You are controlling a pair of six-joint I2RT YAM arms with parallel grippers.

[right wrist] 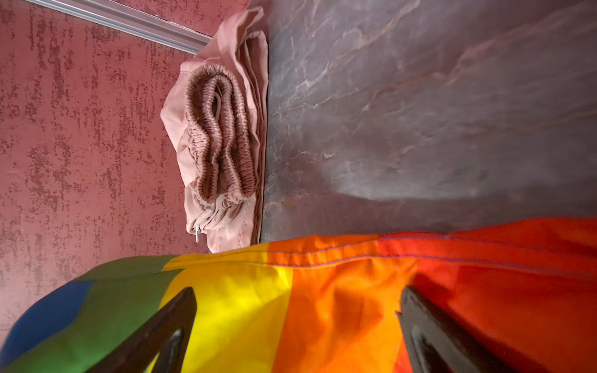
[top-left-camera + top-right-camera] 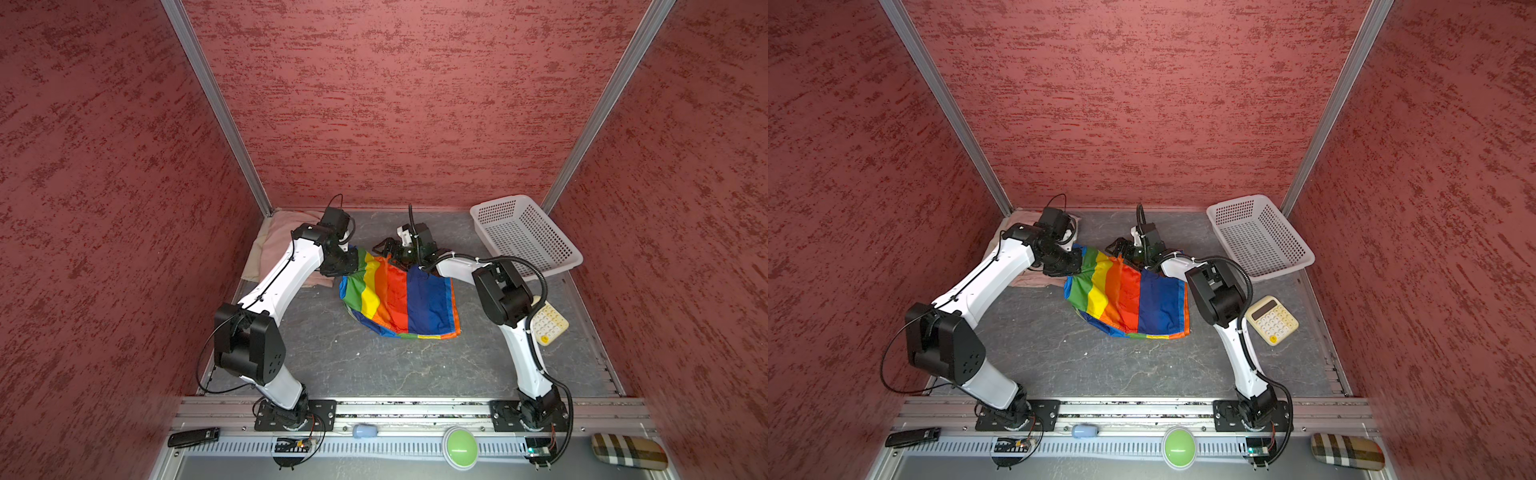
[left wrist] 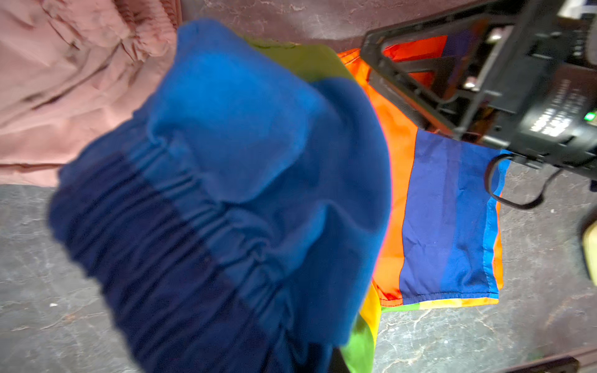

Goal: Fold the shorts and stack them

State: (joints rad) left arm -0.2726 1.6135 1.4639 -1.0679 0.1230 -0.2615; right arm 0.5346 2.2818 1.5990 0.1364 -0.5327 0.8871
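The pink shorts [image 1: 219, 139] lay folded in the far left corner of the bench [image 2: 374, 365], and the beige shorts [image 2: 254, 255] seemed to lie under them, so two pairs looked done. The rainbow shorts [image 2: 399, 299] were spread near the middle of the bench, not yet folded or stacked. The left gripper [image 2: 351, 268] was closed on their blue waist, lifting it, while the right gripper [image 1: 297, 323] hung wide open over their far edge, holding nothing.

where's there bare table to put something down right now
Widest free patch: the table between the rainbow shorts and the front rail. A narrower strip runs along the back wall, left of the basket. Crowded: pink shorts back left, calculator right.
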